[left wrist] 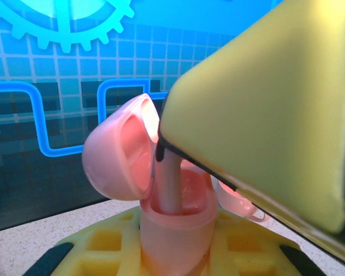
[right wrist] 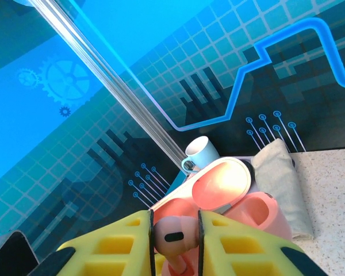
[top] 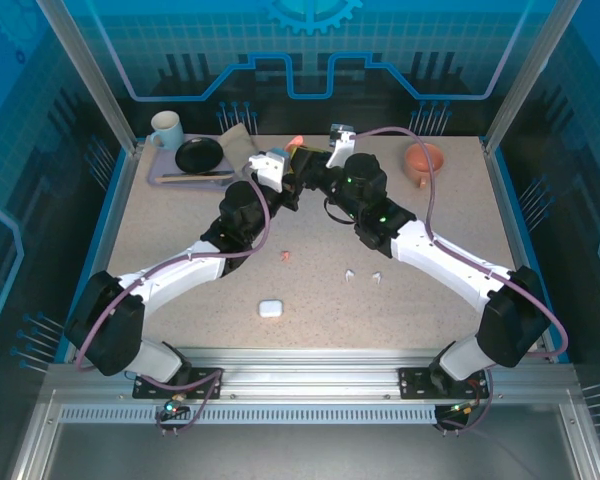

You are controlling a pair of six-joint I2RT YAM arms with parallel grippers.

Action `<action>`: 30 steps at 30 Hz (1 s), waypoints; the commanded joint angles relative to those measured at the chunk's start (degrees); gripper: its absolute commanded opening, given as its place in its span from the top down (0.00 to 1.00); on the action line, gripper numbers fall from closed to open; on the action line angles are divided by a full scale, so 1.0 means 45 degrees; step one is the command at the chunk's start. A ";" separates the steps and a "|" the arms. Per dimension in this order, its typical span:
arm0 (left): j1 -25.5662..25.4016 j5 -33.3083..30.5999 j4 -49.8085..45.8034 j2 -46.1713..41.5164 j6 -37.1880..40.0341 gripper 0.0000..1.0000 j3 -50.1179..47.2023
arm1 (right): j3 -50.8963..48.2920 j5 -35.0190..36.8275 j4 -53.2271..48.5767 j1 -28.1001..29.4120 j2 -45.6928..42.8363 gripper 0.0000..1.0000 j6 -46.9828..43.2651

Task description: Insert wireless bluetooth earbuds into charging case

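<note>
L gripper [left wrist: 175, 253] clamped on open salmon-pink case [left wrist: 172, 221] above table [top: 180, 220] rear centre; R gripper [right wrist: 175, 241] pinches pink bud [right wrist: 173, 234], stem inside case; 2nd pink bud [top: 286, 256], two white buds [top: 351, 273], white case [top: 270, 308] lie on table.

A small salmon-pink plastic earbud [right wrist: 172, 236] sits in the right gripper [right wrist: 175, 221], its stem inside the open pink rounded case [left wrist: 190, 230] clamped in the left gripper [left wrist: 175, 250]. On the table, toward the bases, lie another pink bud [top: 285, 256], two white buds [top: 350, 273] [top: 377, 277] and a white case [top: 270, 308].
</note>
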 commanded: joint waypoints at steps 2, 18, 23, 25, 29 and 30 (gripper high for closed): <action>-0.0149 0.0069 0.0737 -0.0027 0.0105 1.00 0.0667 | -0.0468 -0.0184 -0.0116 0.0244 -0.0240 0.77 -0.0133; -0.0148 0.0129 0.0736 -0.0149 0.0171 1.00 0.0688 | -0.0244 -0.0179 -0.0516 0.0085 -0.0135 0.70 0.0074; -0.0156 0.0185 0.0746 -0.0201 0.0120 1.00 0.0630 | 0.0052 -0.0095 -0.0719 -0.0102 -0.0071 0.62 0.0200; -0.0164 0.0188 0.0758 -0.0207 0.0126 1.00 0.0609 | 0.0171 -0.0116 -0.0766 -0.0188 -0.0028 0.62 0.0240; -0.0169 0.0204 0.0761 -0.0242 0.0104 1.00 0.0574 | 0.0344 -0.0078 -0.0824 -0.0246 0.0080 0.61 0.0357; -0.0165 0.0210 0.0761 -0.0273 0.0078 1.00 0.0559 | 0.0354 -0.0065 -0.0825 -0.0264 0.0099 0.61 0.0373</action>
